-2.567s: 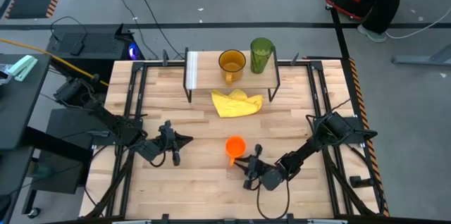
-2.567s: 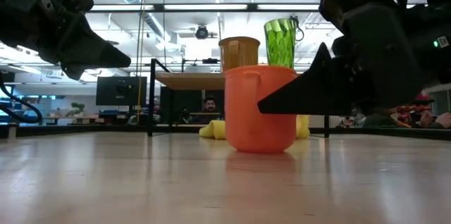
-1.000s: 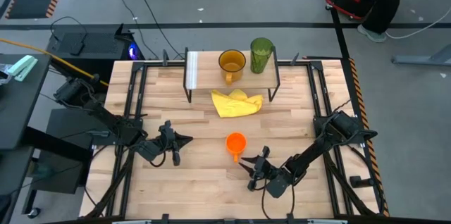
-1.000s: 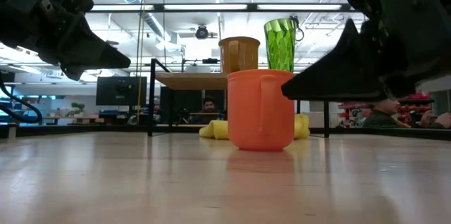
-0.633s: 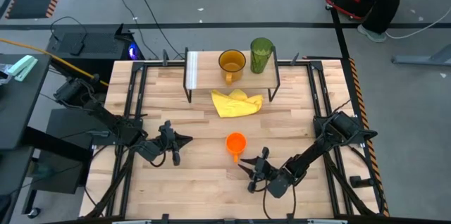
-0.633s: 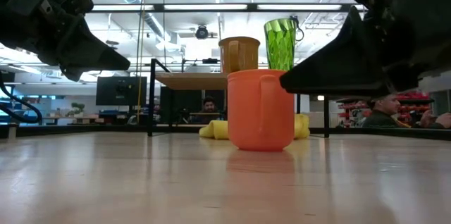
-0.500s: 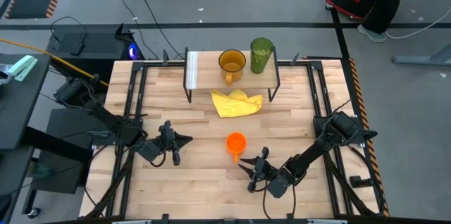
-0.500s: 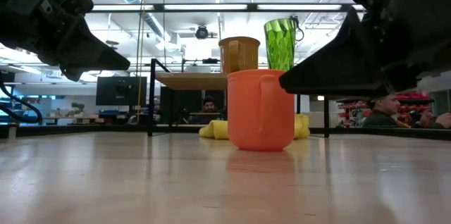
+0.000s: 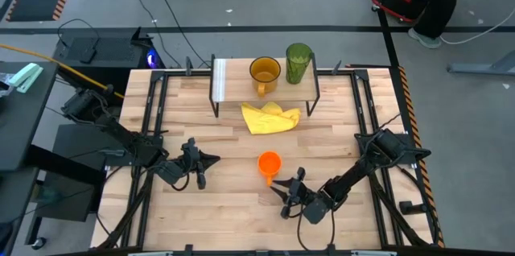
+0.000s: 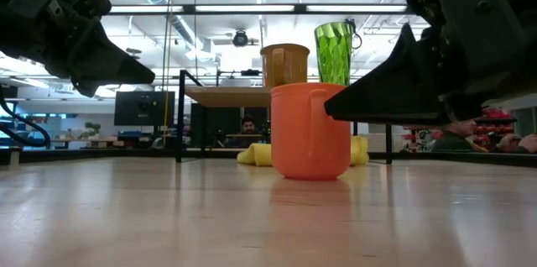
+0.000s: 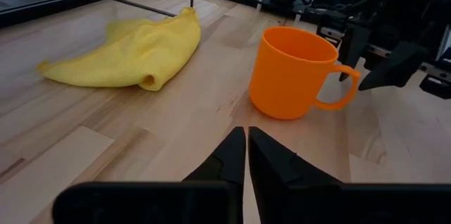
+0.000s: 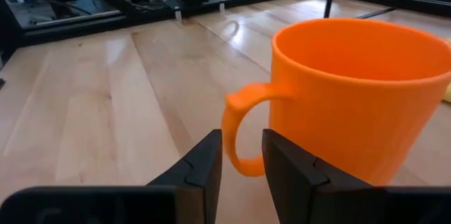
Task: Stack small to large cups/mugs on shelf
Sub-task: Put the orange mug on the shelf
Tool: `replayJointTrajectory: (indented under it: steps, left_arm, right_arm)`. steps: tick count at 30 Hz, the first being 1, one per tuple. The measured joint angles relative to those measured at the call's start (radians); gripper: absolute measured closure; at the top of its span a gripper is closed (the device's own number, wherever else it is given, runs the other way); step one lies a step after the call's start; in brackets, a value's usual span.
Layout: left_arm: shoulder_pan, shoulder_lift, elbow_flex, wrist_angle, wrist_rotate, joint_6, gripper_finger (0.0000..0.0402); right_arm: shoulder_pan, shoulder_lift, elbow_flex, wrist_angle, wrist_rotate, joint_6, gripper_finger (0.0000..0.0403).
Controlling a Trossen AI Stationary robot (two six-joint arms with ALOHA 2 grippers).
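Note:
The small orange mug (image 9: 269, 164) stands upright on its base on the slatted tabletop, its handle (image 12: 236, 129) turned toward the near edge. My right gripper (image 9: 279, 186) is low over the table, just near and right of the mug. Its fingers are a little apart, and the handle stands just ahead of the gap (image 12: 242, 143), apart from them. My left gripper (image 9: 211, 158) is shut and empty, left of the mug (image 11: 292, 72). The amber mug (image 9: 265, 71) and the green tumbler (image 9: 298, 61) stand on the shelf (image 9: 241, 83) at the far side.
A crumpled yellow cloth (image 9: 270, 117) lies on the table between the shelf and the orange mug. Black frame rails run along the table's left and right edges. People show in the room beyond the far edge (image 10: 248, 126).
My right gripper has edged a little toward the orange mug's handle, staying low. The mug has kept still.

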Motion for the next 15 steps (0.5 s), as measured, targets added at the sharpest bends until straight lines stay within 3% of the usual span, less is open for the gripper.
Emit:
replayJointTrajectory:
  steps: [15]
  left_arm:
    - [0.000,0.000,0.000,-0.001,0.000,0.000,0.0373]
  right_arm:
    - [-0.031,0.001,0.000,0.014,-0.040,-0.009,0.0292]
